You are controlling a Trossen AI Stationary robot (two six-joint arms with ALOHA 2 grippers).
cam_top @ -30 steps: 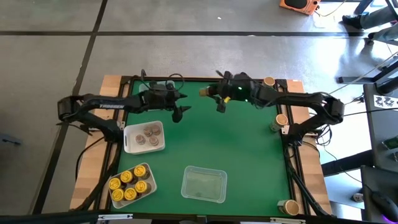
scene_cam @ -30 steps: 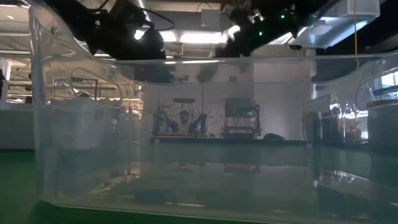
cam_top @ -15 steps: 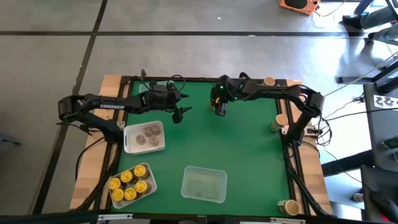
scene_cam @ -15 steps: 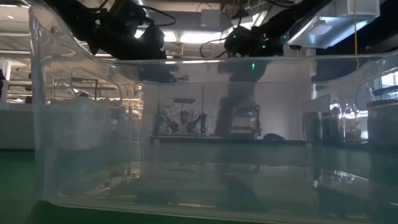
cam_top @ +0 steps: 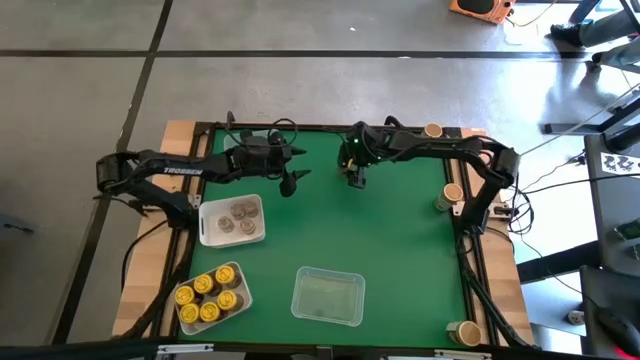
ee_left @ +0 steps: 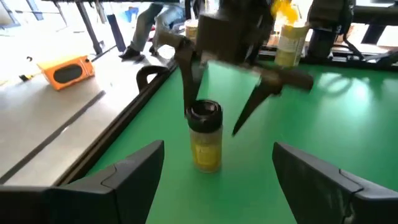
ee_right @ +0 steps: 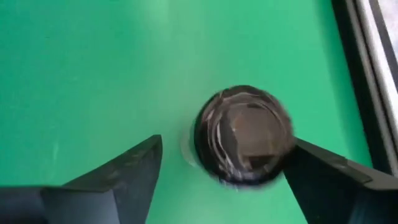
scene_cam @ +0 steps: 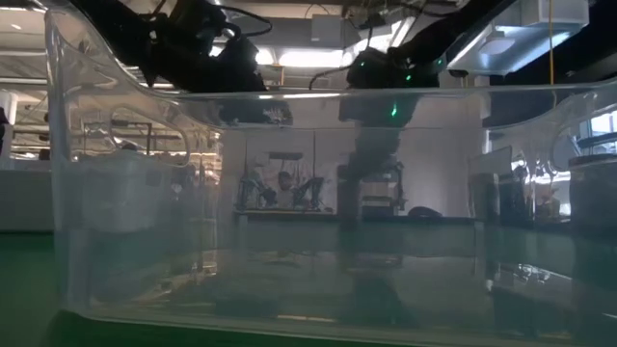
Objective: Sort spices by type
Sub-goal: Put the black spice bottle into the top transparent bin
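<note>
- Right wrist view: my right gripper [ee_right: 221,163] hangs open over a dark-lidded jar [ee_right: 244,134].
- Left gripper [cam_top: 291,182] waits open nearby.
- Next my right gripper backs away and my left reaches for the jar.

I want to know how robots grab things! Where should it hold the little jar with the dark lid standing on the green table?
Around the round side just under the dark lid of the small yellow-labelled spice jar, coming in from the side with the left gripper: it stands upright, and the right gripper hangs open over it.

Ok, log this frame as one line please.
right gripper: open, straddling upright dark-lidded spice jar on green table | left gripper: open, waiting nearby | clear tray: empty
</note>
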